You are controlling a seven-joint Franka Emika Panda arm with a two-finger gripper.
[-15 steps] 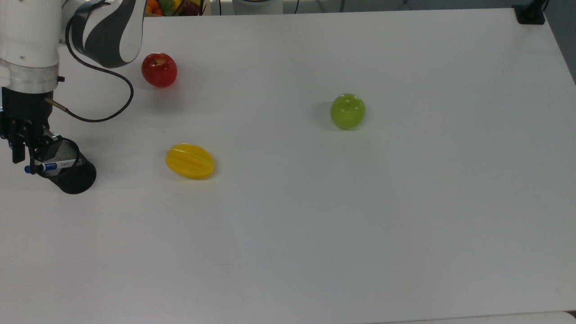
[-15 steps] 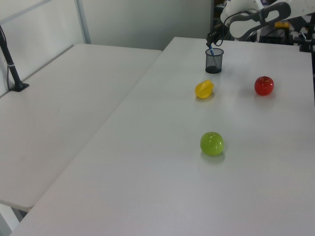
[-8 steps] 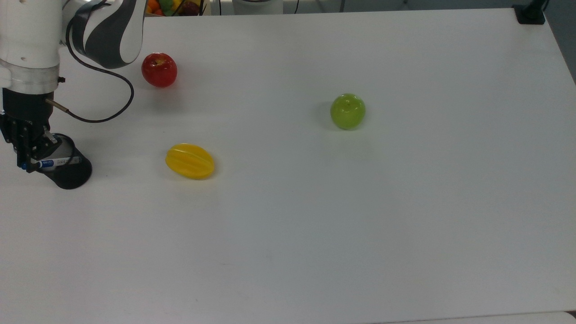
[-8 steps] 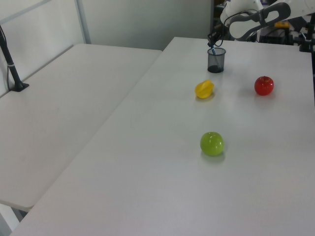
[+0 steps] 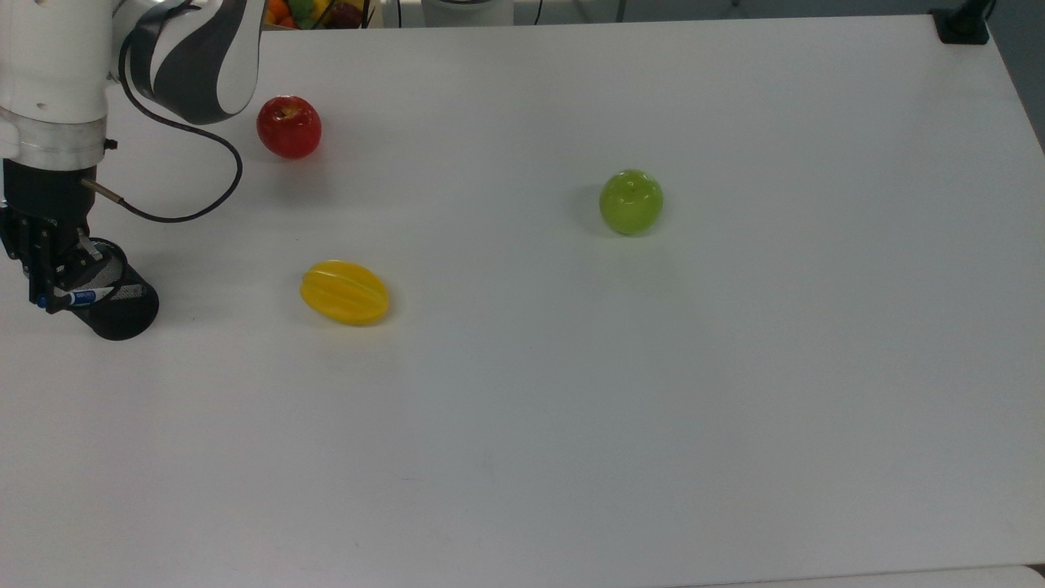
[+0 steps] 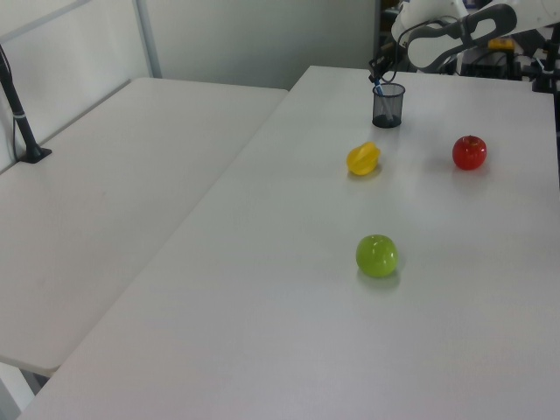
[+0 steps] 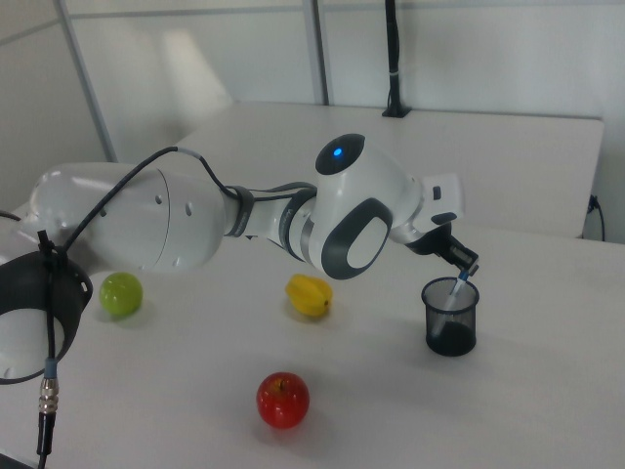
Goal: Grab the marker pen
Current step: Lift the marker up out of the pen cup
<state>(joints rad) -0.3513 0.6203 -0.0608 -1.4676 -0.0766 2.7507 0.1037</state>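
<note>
The black mesh pen cup (image 5: 118,302) has tipped back from its lean a second ago to nearly upright, near the worktop's left edge in the top view, and the gripper (image 5: 42,287) has stayed in place. The gripper is clenched on the marker pen (image 5: 82,296) (blue cap at the fingers), whose lower end sits inside the cup. Likely next: lifting it clear.
</note>
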